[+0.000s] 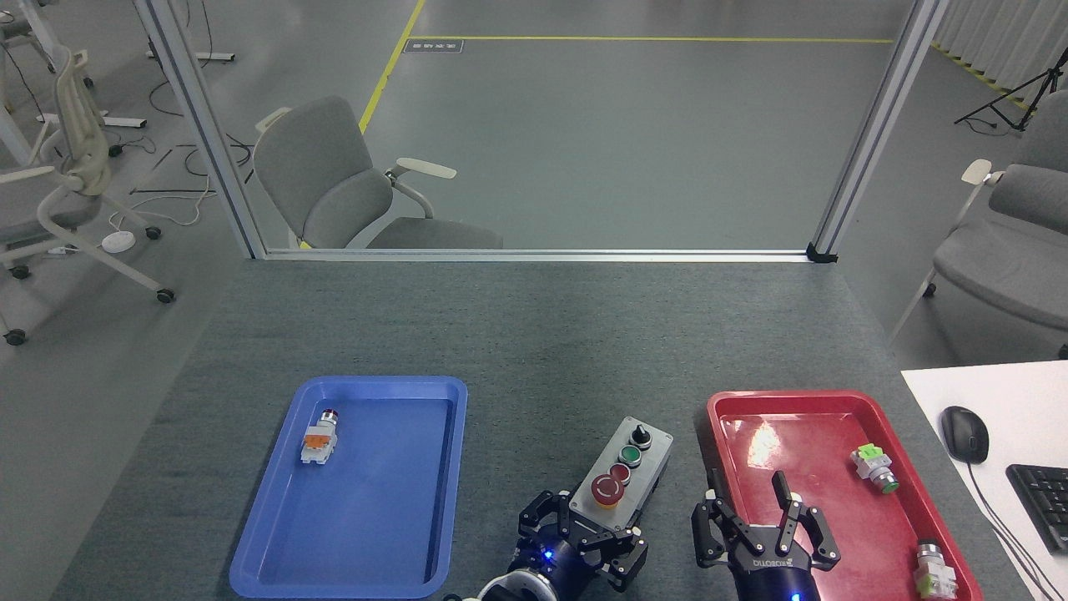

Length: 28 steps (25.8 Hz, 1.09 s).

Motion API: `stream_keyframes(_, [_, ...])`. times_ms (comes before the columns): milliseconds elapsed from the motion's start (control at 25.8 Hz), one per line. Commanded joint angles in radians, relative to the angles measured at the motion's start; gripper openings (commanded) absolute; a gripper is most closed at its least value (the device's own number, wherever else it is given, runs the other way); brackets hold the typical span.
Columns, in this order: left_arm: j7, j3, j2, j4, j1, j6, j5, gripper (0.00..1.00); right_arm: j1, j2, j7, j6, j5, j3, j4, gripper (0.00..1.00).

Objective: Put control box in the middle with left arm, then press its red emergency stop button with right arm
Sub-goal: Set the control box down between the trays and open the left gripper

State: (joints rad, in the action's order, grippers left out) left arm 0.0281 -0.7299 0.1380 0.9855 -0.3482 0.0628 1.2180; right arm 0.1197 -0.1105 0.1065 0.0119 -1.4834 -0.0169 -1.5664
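Placement looks nearly done: control box [624, 472] sits on the counter [534, 334] between the blue tray [250, 542] and the red tray [716, 434], closer to the red one. Left pincer [584, 547] grips the box's near end, fingers closed around it, so release is not yet done. Big red stop button [607, 491] is unpressed as far as I can tell. Right pincer [763, 534] hangs open over the red tray's near left edge, just right of the box, apart from it. Press step is left.
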Motion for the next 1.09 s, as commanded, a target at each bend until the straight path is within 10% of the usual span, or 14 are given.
stream_keyframes(0, [0.003, -0.002, 0.0, -0.019, 0.0, -0.001, 0.0, 0.15, 0.0, 0.0, 0.005, -0.001, -0.002, 0.0, 0.0, 0.75])
stream_keyframes(194, [0.007, -0.003, 0.0, -0.03, 0.0, 0.0, 0.0, 0.27, 0.0, 0.003, 0.005, -0.003, 0.0, 0.0, 0.0, 0.74])
stream_keyframes(621, [0.003, 0.0, -0.002, -0.018, -0.008, 0.003, 0.0, 0.7, 0.0, 0.005, 0.005, -0.026, -0.002, 0.0, 0.0, 0.39])
stream_keyframes(854, [0.001, 0.004, -0.002, -0.016, -0.008, 0.011, 0.0, 0.85, 0.0, 0.006, 0.005, -0.061, -0.003, -0.002, 0.002, 0.0])
stream_keyframes(1048, [0.001, 0.006, -0.003, -0.002, -0.008, 0.04, -0.002, 0.98, 0.0, 0.008, 0.005, -0.069, -0.011, -0.012, 0.002, 0.0])
